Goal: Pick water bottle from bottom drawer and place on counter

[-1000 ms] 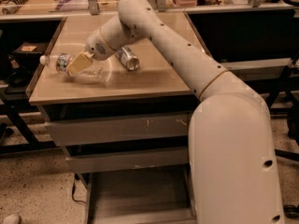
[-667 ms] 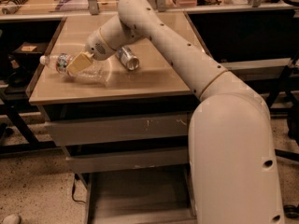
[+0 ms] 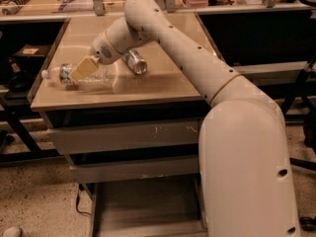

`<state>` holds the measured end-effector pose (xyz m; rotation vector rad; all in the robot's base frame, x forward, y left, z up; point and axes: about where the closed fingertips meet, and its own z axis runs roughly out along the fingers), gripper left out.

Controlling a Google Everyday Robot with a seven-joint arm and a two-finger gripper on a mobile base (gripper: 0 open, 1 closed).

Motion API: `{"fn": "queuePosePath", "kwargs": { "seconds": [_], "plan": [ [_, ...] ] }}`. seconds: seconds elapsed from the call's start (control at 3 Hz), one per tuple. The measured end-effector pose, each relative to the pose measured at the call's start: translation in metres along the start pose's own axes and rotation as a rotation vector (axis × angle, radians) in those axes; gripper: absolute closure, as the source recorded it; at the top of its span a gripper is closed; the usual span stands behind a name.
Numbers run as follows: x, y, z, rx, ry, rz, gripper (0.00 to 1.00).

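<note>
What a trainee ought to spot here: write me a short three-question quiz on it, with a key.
1. True or false: the bottom drawer is pushed shut.
2. Pick one. The hand is: A) at the water bottle, near its capped end; B) down in the bottom drawer; C) out of view.
3. Fill in: the water bottle lies on its side on the ____.

Key: 1 false, it stands pulled out; 2 A; 3 counter.
</note>
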<state>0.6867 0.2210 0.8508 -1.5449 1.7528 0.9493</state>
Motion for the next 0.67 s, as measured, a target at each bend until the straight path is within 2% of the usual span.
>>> {"fn": "queuePosePath", "kwargs": {
  "seconds": [0.33,0.67],
  "plan": [
    [0.0000,0.0000,0.0001,0.000,0.000,0.000,0.00],
    [0.0000,0.0000,0.0001,0.000,0.000,0.000,0.00]
  ]
}}
